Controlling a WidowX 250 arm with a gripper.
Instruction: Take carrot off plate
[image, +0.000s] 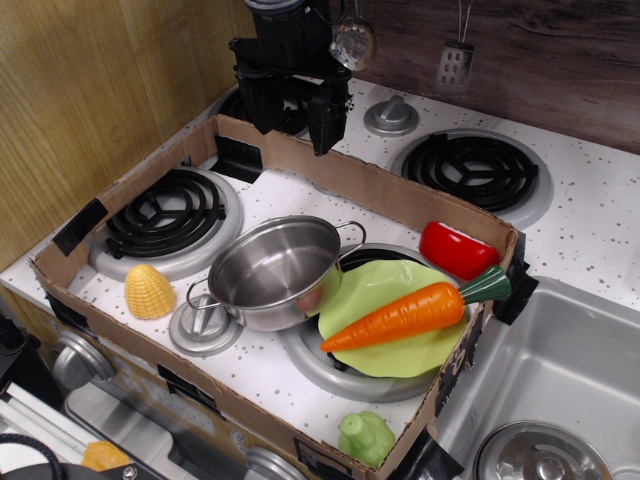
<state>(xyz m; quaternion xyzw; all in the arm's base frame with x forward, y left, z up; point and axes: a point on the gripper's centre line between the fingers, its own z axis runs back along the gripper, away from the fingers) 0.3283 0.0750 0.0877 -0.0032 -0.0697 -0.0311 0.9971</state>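
With fingers apart, the gripper (293, 118) at 12 o'clock should descend toward 4 o'clock, straddle the carrot (405, 314) across its middle, then lift clear of the plate (385, 352).

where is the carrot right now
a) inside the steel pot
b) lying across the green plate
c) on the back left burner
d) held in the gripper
b: the carrot lies across the plate, its green stem end past the rim near the red pepper; the gripper hangs open far back, holding nothing.
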